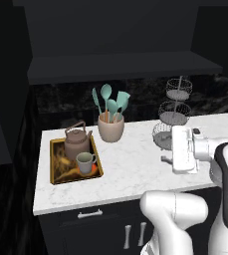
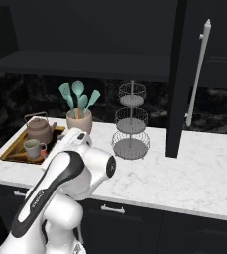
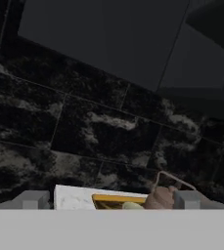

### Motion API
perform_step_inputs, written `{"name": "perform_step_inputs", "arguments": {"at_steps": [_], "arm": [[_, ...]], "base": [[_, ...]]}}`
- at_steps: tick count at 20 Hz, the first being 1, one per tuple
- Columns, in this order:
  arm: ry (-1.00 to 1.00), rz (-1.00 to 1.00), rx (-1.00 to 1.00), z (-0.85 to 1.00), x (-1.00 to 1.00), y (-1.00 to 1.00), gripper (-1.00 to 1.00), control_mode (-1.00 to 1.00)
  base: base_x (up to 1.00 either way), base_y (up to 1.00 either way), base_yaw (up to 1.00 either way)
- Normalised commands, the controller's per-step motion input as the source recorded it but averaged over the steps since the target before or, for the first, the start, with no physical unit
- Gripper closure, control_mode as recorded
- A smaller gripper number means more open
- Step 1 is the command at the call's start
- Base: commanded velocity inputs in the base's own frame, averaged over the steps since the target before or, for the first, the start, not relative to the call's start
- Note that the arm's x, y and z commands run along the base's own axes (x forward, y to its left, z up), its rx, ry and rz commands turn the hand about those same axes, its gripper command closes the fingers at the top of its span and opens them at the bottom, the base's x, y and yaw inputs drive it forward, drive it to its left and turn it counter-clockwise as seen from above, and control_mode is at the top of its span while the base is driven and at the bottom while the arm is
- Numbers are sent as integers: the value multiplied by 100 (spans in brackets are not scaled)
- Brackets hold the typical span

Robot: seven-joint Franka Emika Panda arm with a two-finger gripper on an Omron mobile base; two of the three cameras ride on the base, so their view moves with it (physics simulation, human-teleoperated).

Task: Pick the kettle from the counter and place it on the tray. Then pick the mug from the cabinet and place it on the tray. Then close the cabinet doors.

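Observation:
The brown-grey kettle (image 1: 77,142) stands upright on the gold-rimmed tray (image 1: 53,167) at the left end of the white marble counter (image 1: 130,169). The small mug (image 1: 85,162) sits on the tray just in front of the kettle. My gripper (image 1: 168,151) hangs open and empty above the counter, well right of the tray. In the hand view the gripper (image 3: 111,199) has its fingertips (image 3: 33,199) set wide apart, with the kettle (image 3: 160,197) and the tray's rim (image 3: 114,198) low in view. Both black cabinet doors stand open: the right door (image 2: 184,74) with its bar handle (image 2: 199,69), and the left door (image 1: 1,99).
A beige crock (image 1: 110,127) of teal utensils stands by the tray's back right corner. A three-tier wire basket (image 1: 172,117) is just behind my hand. The cabinet shelf (image 1: 120,67) runs above the black marble backsplash (image 3: 99,122). Dark drawers (image 1: 90,214) lie under the counter.

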Motion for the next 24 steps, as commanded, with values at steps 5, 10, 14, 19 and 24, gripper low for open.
{"name": "perform_step_inputs", "arguments": {"at_steps": [5, 10, 14, 19, 24], "arm": [[-7, -17, -11, 20, -40, -57, -100, -100], [-23, -10, -13, 1, -40, -46, -100, -100], [-33, -8, -10, 0, -31, -52, -100, -100], [-18, -15, 0, 0, -41, -41, -100, -100], [-28, -15, 4, 0, -29, -28, -100, -100]], "base": [[0, 0, 0], [0, 0, 0], [0, 0, 0], [0, 0, 0], [0, 0, 0]]}}
